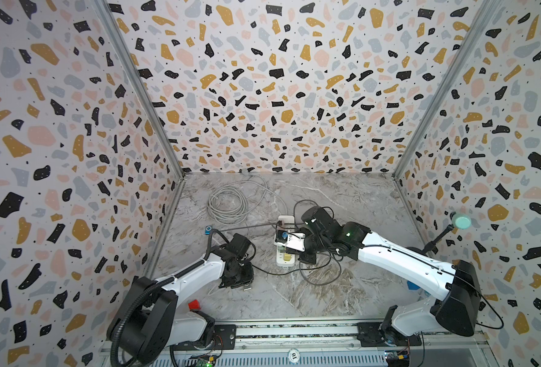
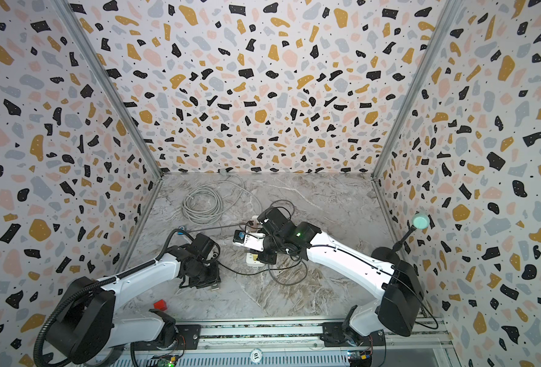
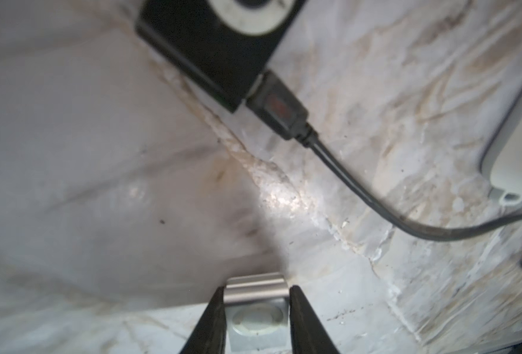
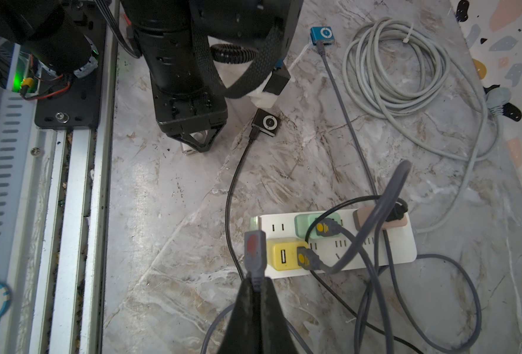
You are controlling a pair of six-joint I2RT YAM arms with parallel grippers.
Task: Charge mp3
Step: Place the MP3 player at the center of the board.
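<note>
A small silver mp3 player (image 3: 255, 321) lies low over the marble table between the fingers of my left gripper (image 3: 256, 289), whose jaws sit close against both its sides. In both top views it shows as a silver edge (image 1: 247, 288) (image 2: 214, 288) under that gripper. A black mp3 player (image 3: 210, 39) (image 4: 267, 122) lies just beyond, with a black cable plug (image 3: 279, 107) in it. My right gripper (image 4: 256, 283) is shut on a grey USB plug (image 4: 255, 254) with a red mark, held beside the yellow charger (image 4: 284, 254) on the white power strip (image 4: 391, 245).
A blue mp3 player (image 4: 321, 33) (image 1: 208, 229) with a grey cable in it lies by the left wall. Green (image 4: 310, 225) and pink (image 4: 373, 219) chargers fill other sockets amid tangled cables. A coiled grey cable (image 1: 228, 201) lies at the back, a red block (image 1: 194, 305) at the front left.
</note>
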